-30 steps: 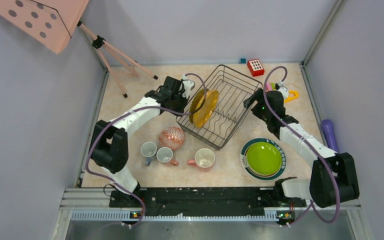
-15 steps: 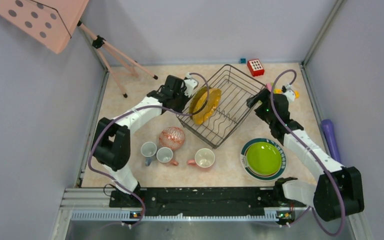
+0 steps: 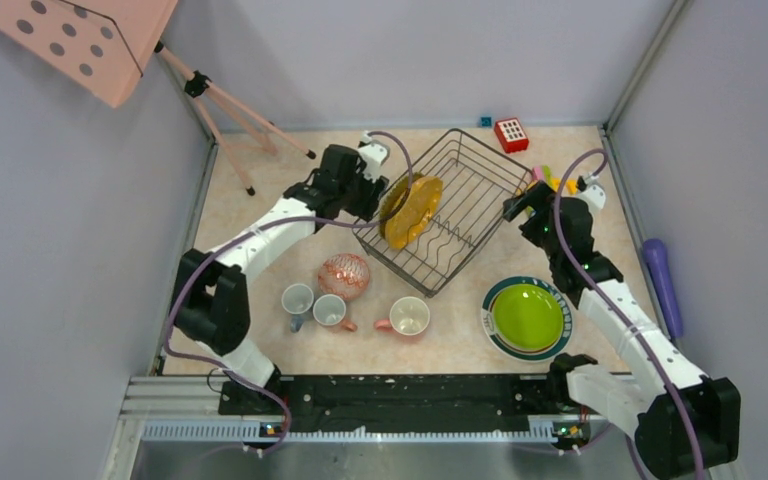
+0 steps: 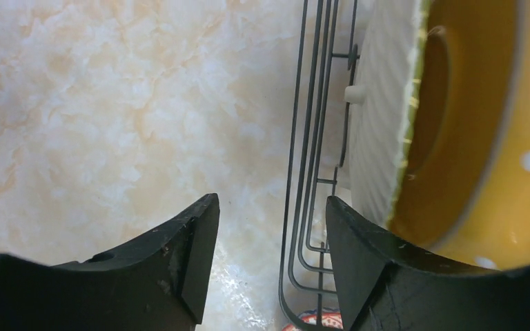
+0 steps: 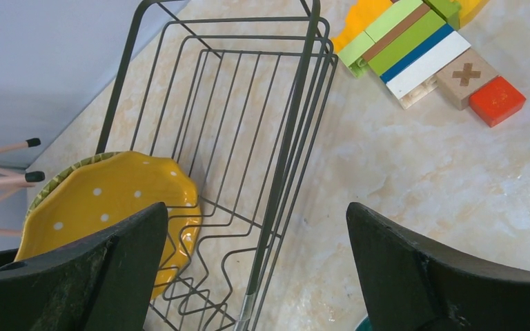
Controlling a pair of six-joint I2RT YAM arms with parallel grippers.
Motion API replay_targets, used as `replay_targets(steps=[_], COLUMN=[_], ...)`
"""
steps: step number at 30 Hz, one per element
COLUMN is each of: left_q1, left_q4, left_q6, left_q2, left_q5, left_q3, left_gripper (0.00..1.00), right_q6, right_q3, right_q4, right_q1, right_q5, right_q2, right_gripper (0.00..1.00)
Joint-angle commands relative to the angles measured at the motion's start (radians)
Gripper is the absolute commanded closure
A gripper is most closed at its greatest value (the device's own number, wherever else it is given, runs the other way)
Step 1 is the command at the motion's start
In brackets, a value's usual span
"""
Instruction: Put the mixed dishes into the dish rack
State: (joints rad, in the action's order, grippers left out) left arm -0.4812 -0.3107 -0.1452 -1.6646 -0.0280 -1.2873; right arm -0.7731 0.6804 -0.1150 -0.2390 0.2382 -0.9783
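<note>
The yellow ribbed plate [image 3: 410, 211] stands on edge in the left end of the dish rack [image 3: 472, 196]. My left gripper [image 3: 377, 196] is open just outside that end. In its wrist view the rack's wire wall [image 4: 312, 131] passes between the jaws of the left gripper [image 4: 272, 231], and the plate [image 4: 455, 117] sits to the right, untouched. My right gripper [image 3: 514, 208] is wide open beside the rack's right wall [image 5: 294, 131]. The lime-green plate [image 3: 527, 316] lies on a plate [image 3: 487, 304] with a dark green rim. The patterned bowl [image 3: 344, 275], a grey mug [image 3: 297, 299] and two pink mugs [image 3: 331, 311] [image 3: 409, 316] stand in front.
Toy blocks [image 5: 424, 52] lie right of the rack, close to my right wrist. A red block [image 3: 511, 133] sits by the back wall. The purple cylinder [image 3: 660, 275] lies along the right wall. A pink tripod [image 3: 228, 105] stands at the far left.
My left gripper has opened. My right gripper opened wider and drew back to the right.
</note>
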Motion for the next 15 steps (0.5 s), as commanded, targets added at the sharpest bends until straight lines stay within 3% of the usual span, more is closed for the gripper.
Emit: replay_targets(steps=[1, 7, 11, 15], left_q1=[-0.002, -0.002, 0.017, 0.022], left_q4=[0.053, -0.027, -0.085, -0.068], left_q6=[0.127, 0.305, 0.449, 0.491], left_q2=[0.137, 0.267, 0.363, 0.472], left_q5=[0.050, 0.202, 0.237, 0.216], left_q3=[0.021, 0.096, 0.202, 0.344], left_gripper=[0.37, 0.40, 0.19, 0.15], right_q6=[0.031, 0.036, 0.060, 0.074], right_q3=[-0.006, -0.023, -0.030, -0.045], right_q4=[-0.011, -0.001, 0.007, 0.027], right_q1=[0.007, 0.006, 0.007, 0.006], right_q5=[0.015, 0.005, -0.015, -0.053], right_q2=[0.037, 0.060, 0.077, 0.094], right_gripper=[0.01, 0.01, 0.01, 0.01])
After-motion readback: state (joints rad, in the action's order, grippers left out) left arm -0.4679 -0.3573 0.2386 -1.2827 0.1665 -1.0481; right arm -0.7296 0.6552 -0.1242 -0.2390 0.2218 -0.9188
